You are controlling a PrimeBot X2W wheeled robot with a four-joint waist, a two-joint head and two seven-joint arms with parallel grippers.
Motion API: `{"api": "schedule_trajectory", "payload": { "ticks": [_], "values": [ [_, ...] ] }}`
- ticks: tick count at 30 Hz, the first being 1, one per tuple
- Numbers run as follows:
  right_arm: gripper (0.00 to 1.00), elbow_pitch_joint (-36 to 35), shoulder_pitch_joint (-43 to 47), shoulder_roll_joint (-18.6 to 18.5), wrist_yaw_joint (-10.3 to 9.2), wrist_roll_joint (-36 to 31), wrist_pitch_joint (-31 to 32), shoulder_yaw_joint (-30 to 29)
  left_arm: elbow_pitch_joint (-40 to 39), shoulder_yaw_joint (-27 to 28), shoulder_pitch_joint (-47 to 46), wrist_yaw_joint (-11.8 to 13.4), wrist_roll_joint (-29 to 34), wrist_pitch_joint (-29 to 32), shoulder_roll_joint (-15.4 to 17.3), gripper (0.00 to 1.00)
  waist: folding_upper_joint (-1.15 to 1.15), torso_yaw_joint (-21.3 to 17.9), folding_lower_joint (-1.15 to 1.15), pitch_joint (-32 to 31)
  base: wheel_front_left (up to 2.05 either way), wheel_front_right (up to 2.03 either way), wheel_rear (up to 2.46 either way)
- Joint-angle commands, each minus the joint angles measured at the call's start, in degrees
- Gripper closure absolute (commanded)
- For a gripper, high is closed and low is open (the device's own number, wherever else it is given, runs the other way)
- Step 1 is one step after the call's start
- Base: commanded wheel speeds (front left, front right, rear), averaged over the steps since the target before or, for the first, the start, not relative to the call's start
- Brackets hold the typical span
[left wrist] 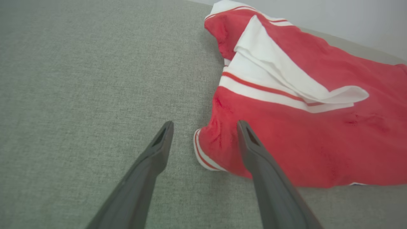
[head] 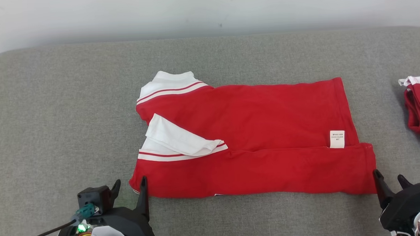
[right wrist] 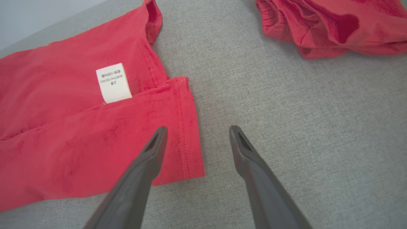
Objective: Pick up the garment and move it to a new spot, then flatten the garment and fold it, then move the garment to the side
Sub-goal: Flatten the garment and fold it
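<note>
Head view: red garment (head: 252, 130), seemingly cotton, folded oblong.

garment (head: 265, 112): soft red knit cloth, matt, white trim | label (head: 337, 139): smooth white woven tag | table cover (head: 73, 101): coarse grey woven fabric, matt | left gripper (left wrist: 205, 122) fingers: dark smooth matt plastic

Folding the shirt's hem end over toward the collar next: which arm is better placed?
Right, probably: the right gripper, open, is at the hem corner of the shirt; the left gripper at the collar end.
</note>
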Motion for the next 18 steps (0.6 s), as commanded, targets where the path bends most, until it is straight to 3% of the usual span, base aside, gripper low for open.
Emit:
{"api": "schedule_trajectory", "payload": {
  "ticks": [1,6,11,12,13,14,18],
  "values": [
    [0.00,0.53,-0.53,0.64,-0.15,-1.55,0.49,-0.16,0.43,-0.68,-0.36,0.92,1.05,1.05,0.44,0.00,0.00,-0.25,0.01,0.43,0.00,0.00,0.00],
    [0.00,3.89,-4.03,1.41,-0.15,-4.66,1.45,0.23,1.41,-1.60,-2.19,3.47,1.76,4.03,0.16,0.00,0.00,-0.97,0.01,2.00,0.00,0.00,0.00],
    [0.00,8.31,-6.82,1.82,-0.15,-5.88,4.19,0.36,2.57,-2.50,-3.16,4.23,1.03,7.09,-0.47,0.00,0.00,-0.94,0.01,3.00,0.00,0.00,0.00],
    [0.00,9.18,-7.15,1.92,-0.15,-6.03,4.95,0.25,2.82,-2.72,-3.17,4.16,0.76,7.85,-0.59,0.38,0.00,-0.83,0.01,3.11,0.00,0.00,0.00],
    [0.00,9.90,-7.55,1.96,-0.15,-6.15,5.36,0.34,2.99,-2.88,-3.18,4.23,0.46,8.48,-0.80,0.60,0.00,-0.71,0.01,3.25,0.00,0.00,0.00],
    [0.00,10.52,-7.91,2.04,-0.15,-6.04,5.40,0.48,3.14,-3.05,-3.13,4.18,0.10,9.08,-0.98,1.00,0.00,-0.62,0.01,3.35,0.00,0.00,0.00],
    [0.00,13.53,-8.63,2.32,-0.15,-4.42,7.48,1.38,3.03,-3.43,-2.29,3.53,-0.71,10.69,-0.90,1.00,0.00,-0.31,0.01,3.47,0.00,0.00,0.00]
  ]
}}
